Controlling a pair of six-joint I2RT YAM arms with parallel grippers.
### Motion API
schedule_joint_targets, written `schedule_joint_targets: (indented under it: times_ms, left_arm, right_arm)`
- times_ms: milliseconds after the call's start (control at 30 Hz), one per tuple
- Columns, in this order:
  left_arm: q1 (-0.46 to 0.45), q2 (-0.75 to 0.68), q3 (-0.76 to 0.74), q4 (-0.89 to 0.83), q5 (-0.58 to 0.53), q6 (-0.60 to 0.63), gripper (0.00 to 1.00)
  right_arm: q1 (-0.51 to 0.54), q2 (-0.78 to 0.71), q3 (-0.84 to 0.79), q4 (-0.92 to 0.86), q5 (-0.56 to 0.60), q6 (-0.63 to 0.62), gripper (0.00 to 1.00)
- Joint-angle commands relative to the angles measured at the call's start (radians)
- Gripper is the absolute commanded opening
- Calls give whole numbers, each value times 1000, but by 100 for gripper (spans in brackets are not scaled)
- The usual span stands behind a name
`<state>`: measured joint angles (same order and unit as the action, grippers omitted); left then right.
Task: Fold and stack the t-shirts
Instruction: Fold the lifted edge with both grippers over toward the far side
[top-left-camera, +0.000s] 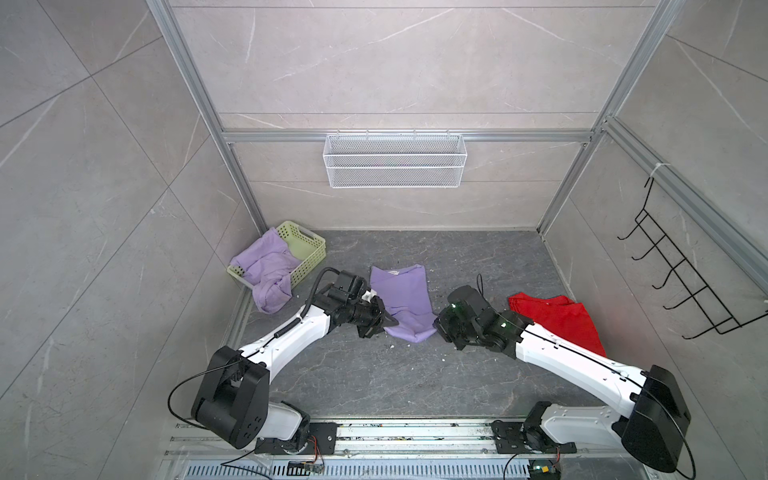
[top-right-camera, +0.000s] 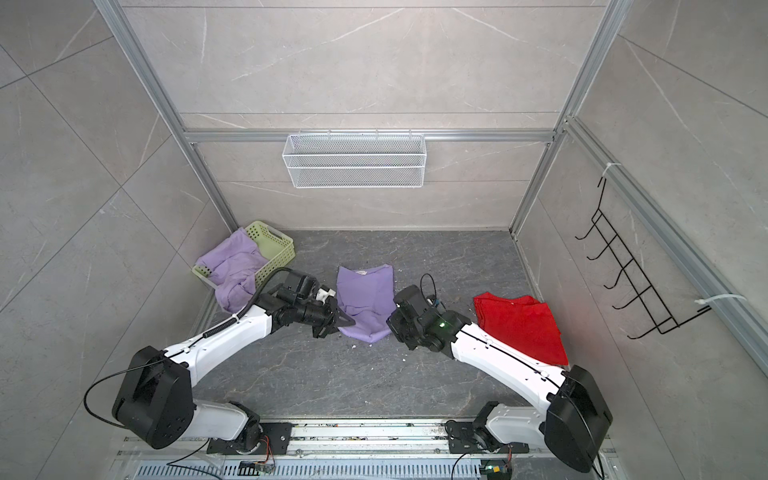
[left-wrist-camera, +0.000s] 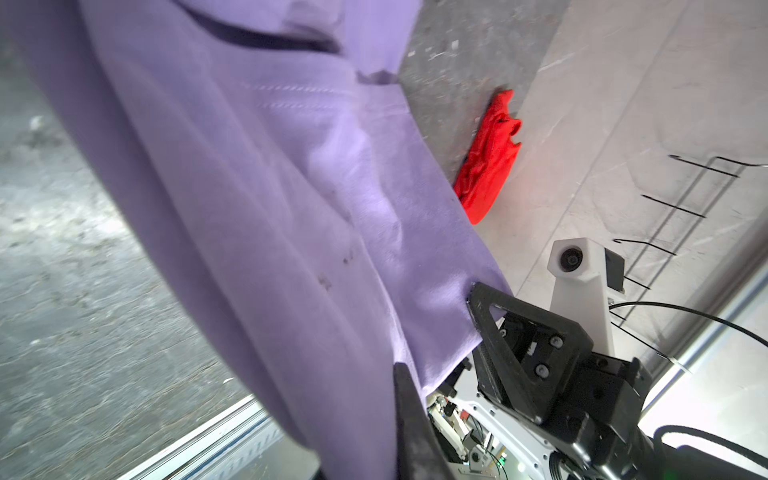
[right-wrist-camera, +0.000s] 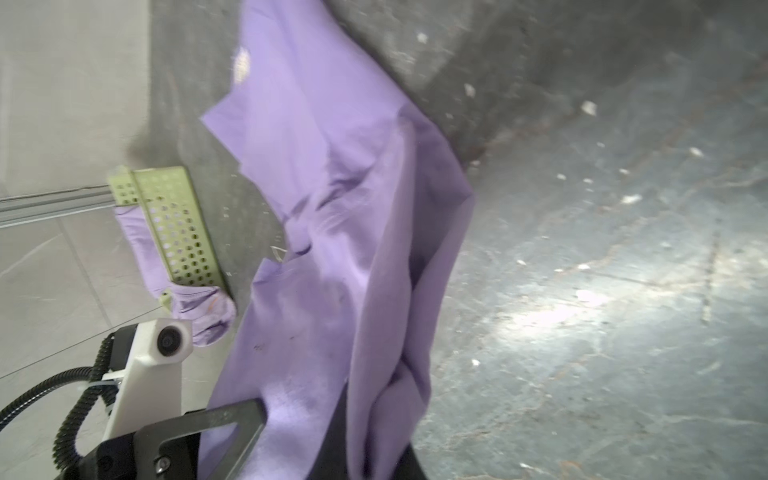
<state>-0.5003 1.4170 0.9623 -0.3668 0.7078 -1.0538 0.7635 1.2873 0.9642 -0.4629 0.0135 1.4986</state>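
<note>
At the far left of the desk (top-left-camera: 374, 374), crumpled t-shirts (top-left-camera: 266, 270) are seen spilling over the green basket (top-left-camera: 309, 245); these are judged unfolded. At the centre, one lilac t-shirt (top-left-camera: 401, 299) is laid narrowed, apparently part-folded. Its near-left edge is clamped by the left pincer (top-left-camera: 386, 321), its near-right corner by the right pincer (top-left-camera: 437, 326). At the right, a red cloth (top-left-camera: 557, 320) is laid apart. No stack is yet formed; most work is judged outstanding.
</note>
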Motion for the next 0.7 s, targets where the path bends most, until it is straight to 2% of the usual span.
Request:
schedule_joint_targets:
  times_ms: [0,333,667]
  left_arm:
    - [15,47,85,-9,2,36,11]
    - [118,239,213,117,38,-3,11]
    - [216,479,382,194,76,-47,11]
  right_arm:
    - [3,69,108,-52,64,-96,11]
    - [-59,324,365,-3,92,-182,11]
    - [-176,573,555,63,37,-194,12]
